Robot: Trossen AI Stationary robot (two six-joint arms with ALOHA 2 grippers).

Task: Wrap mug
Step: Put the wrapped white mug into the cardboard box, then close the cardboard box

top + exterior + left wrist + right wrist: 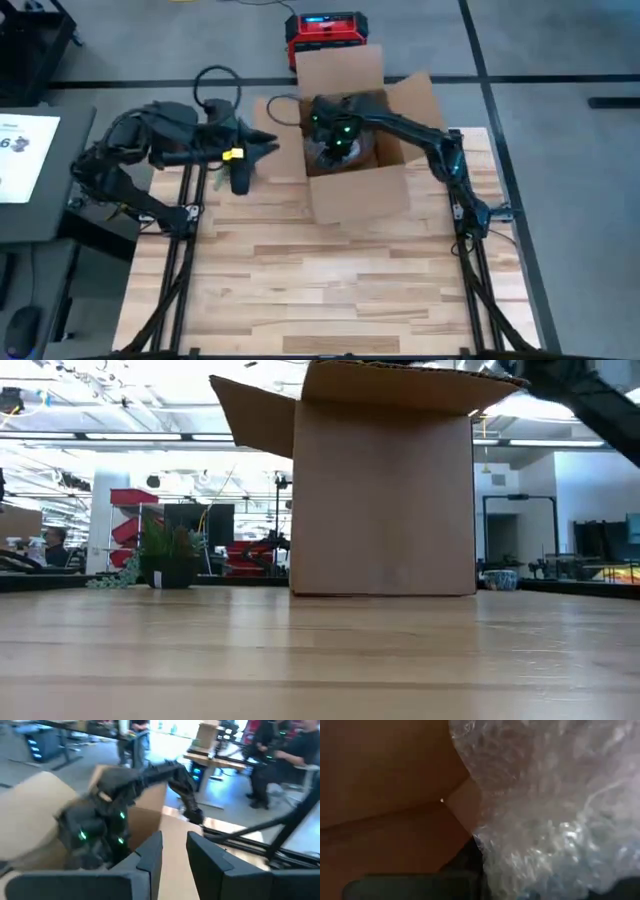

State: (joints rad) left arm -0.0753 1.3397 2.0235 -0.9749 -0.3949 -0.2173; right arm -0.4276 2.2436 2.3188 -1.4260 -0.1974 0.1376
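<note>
Inside the box (355, 190), crinkled clear bubble wrap (560, 815) hides right claw (335, 140)'s grip.

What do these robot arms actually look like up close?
Both arms are dark, nearly black, built of jointed segments. The left gripper ends in two flat, squared dark fingers and carries a small yellow tag. The right gripper shows green indicator lights on its wrist. Black cables loop behind the left arm.

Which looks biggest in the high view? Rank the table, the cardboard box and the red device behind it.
1. Table, by far the largest.
2. Cardboard box.
3. Red device, clearly the smallest.
</note>
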